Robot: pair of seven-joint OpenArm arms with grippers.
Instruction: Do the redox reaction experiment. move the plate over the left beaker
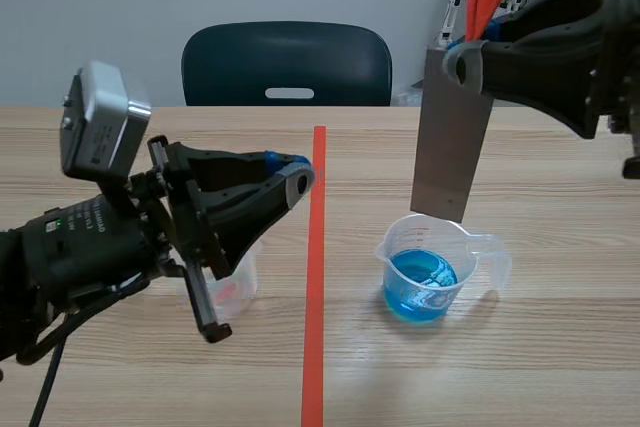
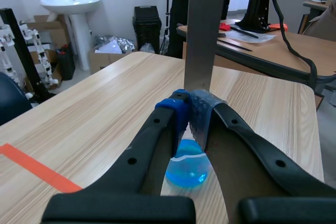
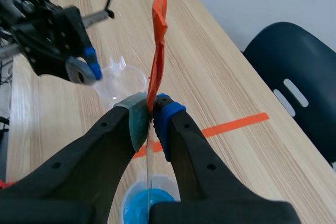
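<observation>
Left hand (image 1: 292, 175), pressed together on nothing, hovers near the left beaker (image 1: 236, 287). Right hand (image 1: 466, 59) pinches the plate (image 1: 450, 147), which hangs below it over the blue beaker (image 1: 425, 275); the move across looks not yet made.

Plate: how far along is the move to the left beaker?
Done: the right hand is shut on the plate, which hangs upright. Underway: the plate is above the blue-liquid beaker, lower edge near its rim. Left: carry it across the orange-red line to above the clear left beaker, beside the shut left hand.
</observation>
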